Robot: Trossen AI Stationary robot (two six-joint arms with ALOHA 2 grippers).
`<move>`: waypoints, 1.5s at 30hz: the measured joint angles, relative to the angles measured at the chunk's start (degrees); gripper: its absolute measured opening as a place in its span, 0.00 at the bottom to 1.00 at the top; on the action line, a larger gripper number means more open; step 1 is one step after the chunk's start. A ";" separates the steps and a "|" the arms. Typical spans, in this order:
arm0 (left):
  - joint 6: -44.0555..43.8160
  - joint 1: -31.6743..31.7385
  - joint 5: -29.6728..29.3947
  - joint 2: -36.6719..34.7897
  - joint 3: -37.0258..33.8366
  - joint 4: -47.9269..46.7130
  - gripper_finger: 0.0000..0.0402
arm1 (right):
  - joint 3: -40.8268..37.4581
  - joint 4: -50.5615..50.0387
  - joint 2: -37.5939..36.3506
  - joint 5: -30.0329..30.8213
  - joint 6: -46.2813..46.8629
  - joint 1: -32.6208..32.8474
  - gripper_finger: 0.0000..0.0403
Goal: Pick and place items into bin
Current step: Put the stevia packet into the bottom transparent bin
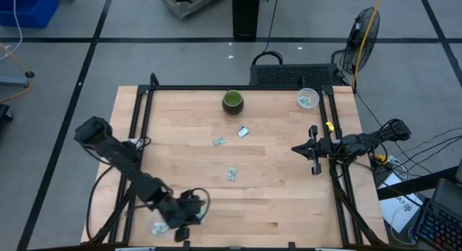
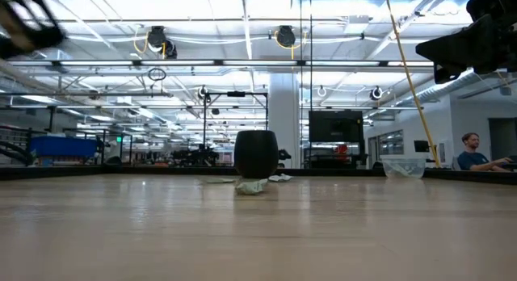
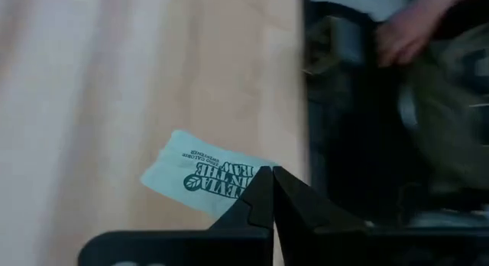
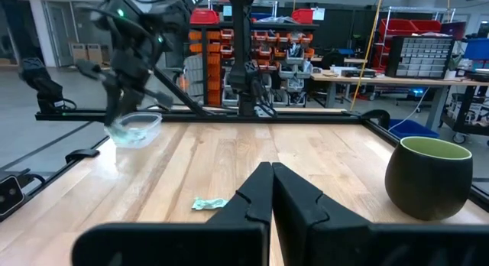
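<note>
Several small pale green-and-white packets lie flat on the wooden table: three around the middle (image 1: 219, 141) (image 1: 243, 132) (image 1: 232, 174). My left gripper (image 1: 177, 228) holds a packet above the table; its fingers are shut, with the tips (image 3: 271, 173) at that packet's edge. My right gripper (image 1: 294, 148) hovers shut by the table's right side, pointing left, with a packet (image 4: 210, 203) ahead of it. A clear bin (image 1: 307, 99) holding packets stands at the far right. My left gripper's shut fingertips (image 3: 263, 182) sit at the held packet's printed edge (image 3: 229, 186). The packet hangs above the table.
A dark green round bowl (image 1: 232, 101) stands near the far edge, also in the right wrist view (image 4: 434, 178). A black frame rail (image 1: 144, 121) borders the table. The table's near edge (image 3: 302, 105) runs close beside the left gripper. A clear container (image 4: 136, 128) shows under the left arm.
</note>
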 joint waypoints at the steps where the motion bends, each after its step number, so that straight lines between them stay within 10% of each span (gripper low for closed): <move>1: -2.16 -1.13 0.07 -0.88 0.00 -0.03 0.02 | 0.00 -0.01 0.01 0.00 0.00 0.00 0.00; 18: -38.47 -17.91 -7.45 -5.27 0.08 -18.57 0.02 | 0.00 -0.01 0.01 0.00 0.00 0.01 0.00; 30: -51.36 -18.45 -8.11 -5.27 0.09 -28.20 0.17 | 0.00 -0.01 0.01 0.00 -0.01 0.01 0.00; 45: -28.81 -8.85 -35.59 -5.29 0.09 -27.61 0.18 | 0.00 -0.01 0.01 0.00 0.00 0.01 0.00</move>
